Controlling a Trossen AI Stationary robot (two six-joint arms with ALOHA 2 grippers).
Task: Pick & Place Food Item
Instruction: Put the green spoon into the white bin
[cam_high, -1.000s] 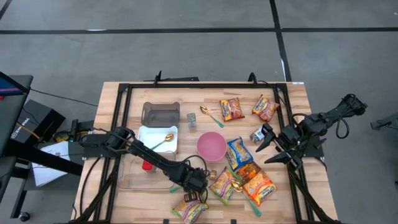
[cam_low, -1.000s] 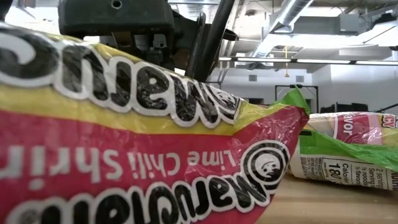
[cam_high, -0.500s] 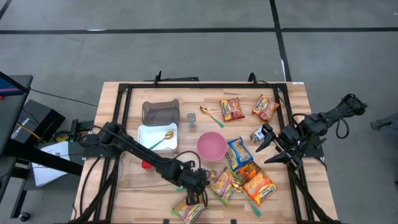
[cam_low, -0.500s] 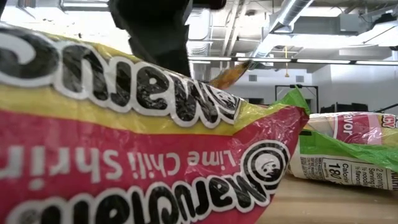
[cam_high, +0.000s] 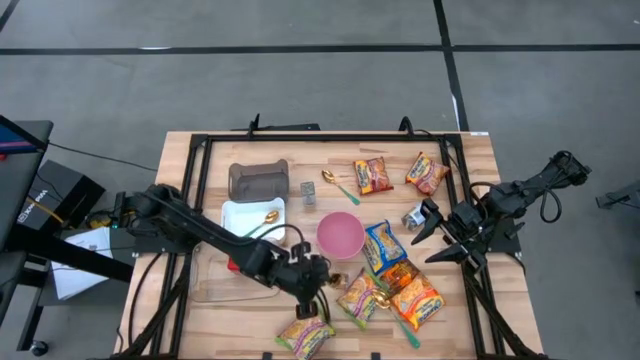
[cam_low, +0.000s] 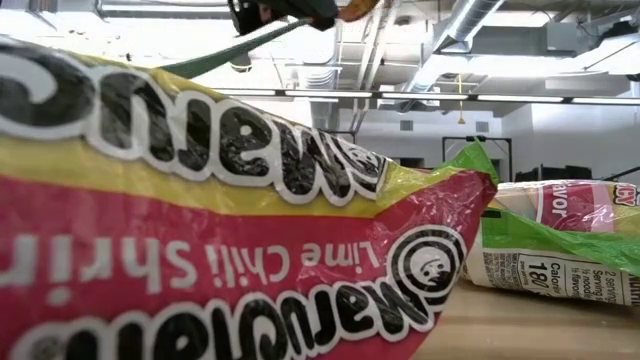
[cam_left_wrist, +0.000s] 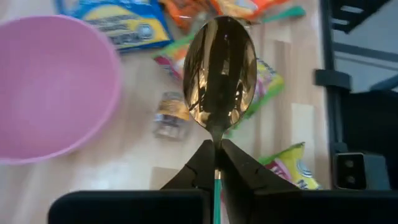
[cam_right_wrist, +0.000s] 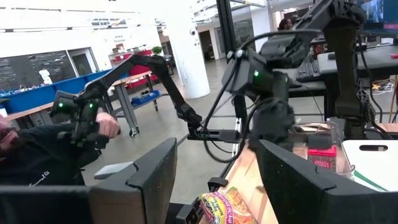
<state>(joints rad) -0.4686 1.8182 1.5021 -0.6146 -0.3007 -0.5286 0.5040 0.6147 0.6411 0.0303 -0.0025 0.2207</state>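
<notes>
My left gripper (cam_high: 316, 283) hangs over the table's near middle, shut on a spoon with a gold bowl (cam_left_wrist: 219, 71) and a green handle (cam_low: 228, 50). Below it lie a pink bowl (cam_high: 340, 235) and noodle packets; one small jar (cam_left_wrist: 170, 115) lies on the wood. A yellow-red lime chili shrimp packet (cam_high: 305, 338) lies at the near edge and fills the low view (cam_low: 200, 250). My right gripper (cam_high: 440, 236) waits open at the right side, its fingers wide apart in its wrist view (cam_right_wrist: 211, 174). My left gripper pinches the spoon's neck (cam_left_wrist: 216, 140), where the gold bowl meets the green handle, between its two fingertips (cam_left_wrist: 200, 163). The bowl sticks out beyond the fingertips, and the handle runs back between the fingers. The spoon is lifted clear of the table.
A white tray (cam_high: 240, 212) holds another spoon (cam_high: 268, 222); a grey container (cam_high: 258, 180) stands behind it and a clear container (cam_high: 215, 285) in front. Several snack packets (cam_high: 400, 285) lie right of the bowl, two more (cam_high: 372, 175) at the far side.
My left gripper has risen from just above the near packet, carrying the spoon up and a little toward the far edge. In the low view it has climbed to the picture's top, and the spoon hangs clear with its green handle slanting down.
</notes>
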